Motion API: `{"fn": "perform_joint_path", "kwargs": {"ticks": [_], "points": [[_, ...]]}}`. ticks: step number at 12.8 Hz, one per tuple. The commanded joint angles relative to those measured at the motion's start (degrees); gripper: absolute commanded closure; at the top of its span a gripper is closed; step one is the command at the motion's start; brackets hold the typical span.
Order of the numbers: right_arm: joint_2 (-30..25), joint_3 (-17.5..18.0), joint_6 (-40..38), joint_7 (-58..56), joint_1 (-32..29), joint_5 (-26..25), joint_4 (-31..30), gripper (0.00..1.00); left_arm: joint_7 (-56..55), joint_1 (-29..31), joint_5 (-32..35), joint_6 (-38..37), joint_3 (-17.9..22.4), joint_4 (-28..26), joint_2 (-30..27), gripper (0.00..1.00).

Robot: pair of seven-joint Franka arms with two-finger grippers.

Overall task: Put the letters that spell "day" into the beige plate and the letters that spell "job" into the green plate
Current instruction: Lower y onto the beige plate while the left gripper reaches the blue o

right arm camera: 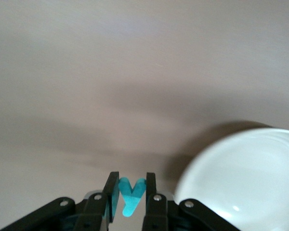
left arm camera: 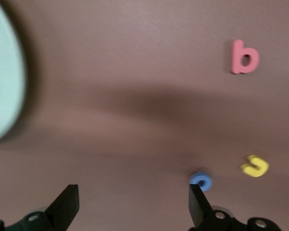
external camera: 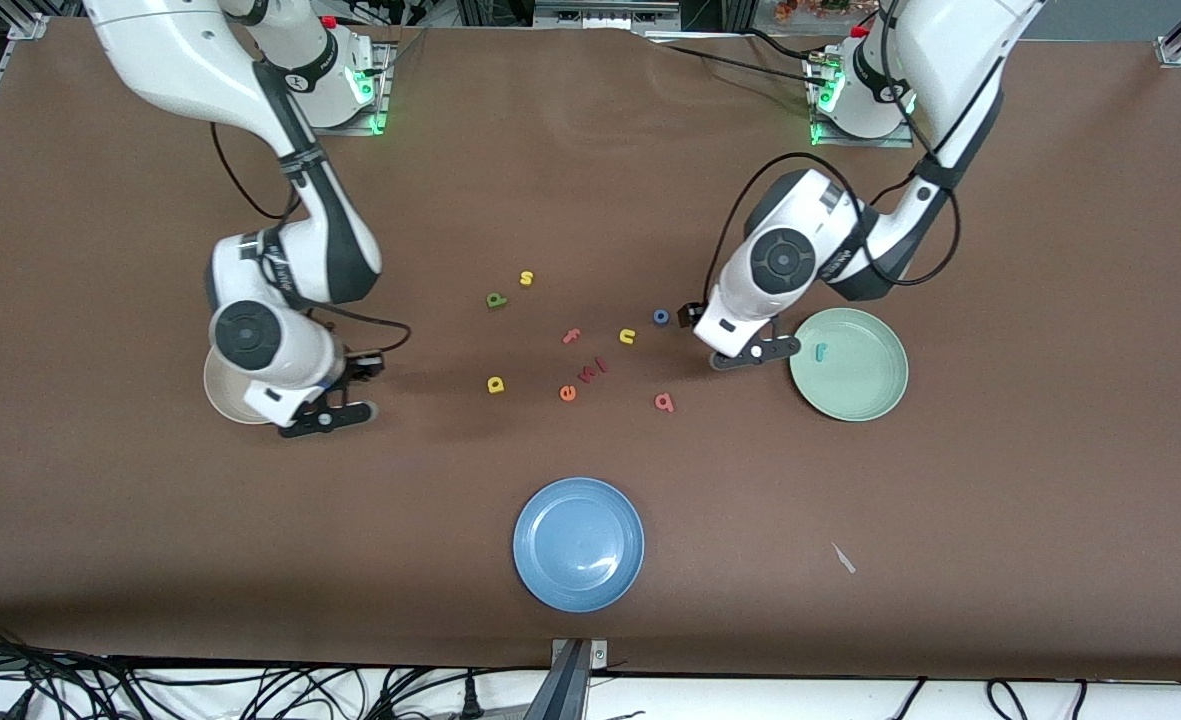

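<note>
We see the right gripper [right arm camera: 129, 195] clamping the tiny teal foam "y" [right arm camera: 130, 195] beside the round cream-beige plate [right arm camera: 241, 178]. The left gripper [left arm camera: 132, 204] hangs wide-jawed and empty near the blue ring-shaped foam "o" [left arm camera: 201, 181], beside the pale mint-green plate [external camera: 865, 385].

A high front camera faces both arms; wrist cameras look close down past their jaws, sharing the tabletop [external camera: 1000, 450].
</note>
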Motion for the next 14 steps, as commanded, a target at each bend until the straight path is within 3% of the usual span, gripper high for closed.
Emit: {"fn": "perform_joint_path", "kwargs": {"ticks": [1, 6, 10, 12, 13, 14], "points": [[-6.26, -4.35, -2.69, -7.86, 0.23, 1.07, -5.0, 0.92, -4.55, -1.8, -0.39, 4.43, -0.14, 0.68, 2.94, 0.0], [-6.02, -12.8, -0.94, -23.7, 0.06, 5.73, -8.7, 0.9, -11.24, -4.53, 1.71, 9.11, -0.05, 0.42, 5.32, 0.0], [-4.7, -12.9, 3.28, -25.21, -1.26, 6.0, -10.2, 0.88, -18.61, -6.82, 6.28, 9.02, -0.05, 0.06, 6.64, 0.0], [-4.26, -12.81, 3.2, -25.04, -1.26, 6.08, -10.03, 0.72, -20.73, -7.08, 6.73, 9.02, -0.05, 0.06, 7.17, 0.0], [-4.17, -12.81, 3.2, -24.86, -1.26, 6.08, -9.94, 0.48, -20.91, -7.26, 7.86, 9.02, -0.05, -0.02, 7.26, 0.04], [-4.17, -12.72, 3.02, -24.51, -1.26, 6.17, -9.94, 0.05, -20.99, -7.34, 8.22, 9.02, -0.14, 0.15, 7.61, 0.21]]}}
